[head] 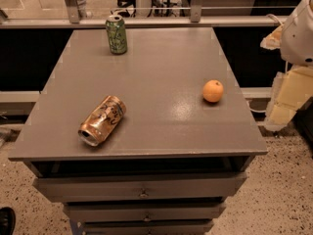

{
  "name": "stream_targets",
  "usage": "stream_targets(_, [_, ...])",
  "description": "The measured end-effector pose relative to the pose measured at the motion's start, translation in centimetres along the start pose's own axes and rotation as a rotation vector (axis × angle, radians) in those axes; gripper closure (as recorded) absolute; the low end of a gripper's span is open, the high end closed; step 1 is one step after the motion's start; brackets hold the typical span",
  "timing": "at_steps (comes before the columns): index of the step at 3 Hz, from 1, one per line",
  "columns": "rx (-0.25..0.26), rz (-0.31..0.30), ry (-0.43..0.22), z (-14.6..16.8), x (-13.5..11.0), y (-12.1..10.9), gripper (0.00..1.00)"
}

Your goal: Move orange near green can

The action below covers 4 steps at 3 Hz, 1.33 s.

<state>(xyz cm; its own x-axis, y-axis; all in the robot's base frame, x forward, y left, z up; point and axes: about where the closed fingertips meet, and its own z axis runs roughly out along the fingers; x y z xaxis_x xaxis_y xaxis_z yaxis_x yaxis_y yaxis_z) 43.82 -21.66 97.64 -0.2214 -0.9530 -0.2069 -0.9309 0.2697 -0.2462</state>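
Note:
The orange [213, 91] is a small round fruit lying on the grey table top [161, 67], near its right edge. The green can [116, 34] stands upright at the back left of the table, silver top up, far from the orange. My gripper [287, 98] shows as pale cream parts at the right edge of the view, beyond the table's right side and below the white arm housing [299, 31]. It is to the right of the orange, apart from it, and holds nothing that I can see.
A copper-orange drink can [102, 120] lies on its side at the front left of the table, open end toward the front edge. Drawers [142, 192] sit under the top. A railing and glass run behind the table.

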Motion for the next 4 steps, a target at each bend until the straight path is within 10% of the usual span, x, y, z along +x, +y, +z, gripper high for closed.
stream_targets(2, [0.01,0.004,-0.035,0.6,-0.2,-0.5,0.0])
stream_targets(4, [0.033,0.124,-0.267,6.2,-2.3,-7.0,0.0])
